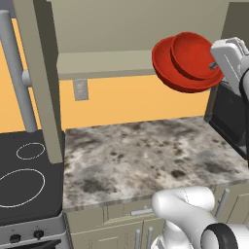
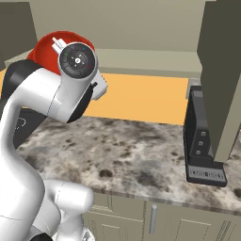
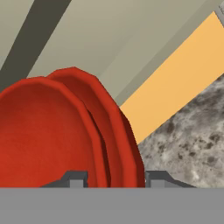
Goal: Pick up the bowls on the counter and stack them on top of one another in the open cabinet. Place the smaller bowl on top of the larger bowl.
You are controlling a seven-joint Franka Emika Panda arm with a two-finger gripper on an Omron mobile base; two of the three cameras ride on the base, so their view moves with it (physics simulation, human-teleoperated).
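Two glossy red bowls hang tilted in the air, just in front of the open cabinet's shelf (image 1: 102, 63) at its right end. The smaller bowl (image 1: 194, 53) nests inside the larger bowl (image 1: 168, 68), and both open toward the left base camera. My gripper (image 1: 214, 65) comes in from the right and is shut on their rims. In the hand view my gripper (image 3: 116, 179) has a fingertip on each side of the smaller bowl (image 3: 43, 131) and the larger bowl (image 3: 120, 131). The hand hides most of the red bowls (image 2: 44, 49) in the right base view. The counter (image 1: 146, 151) lies below.
The cabinet's open door (image 1: 44, 73) with a long grey handle (image 1: 17, 73) stands at the left over the black stovetop (image 1: 24, 180). A black appliance (image 2: 202, 141) sits on the counter's right end under another cabinet door (image 2: 226, 70). A wall outlet (image 1: 80, 89) is below the shelf.
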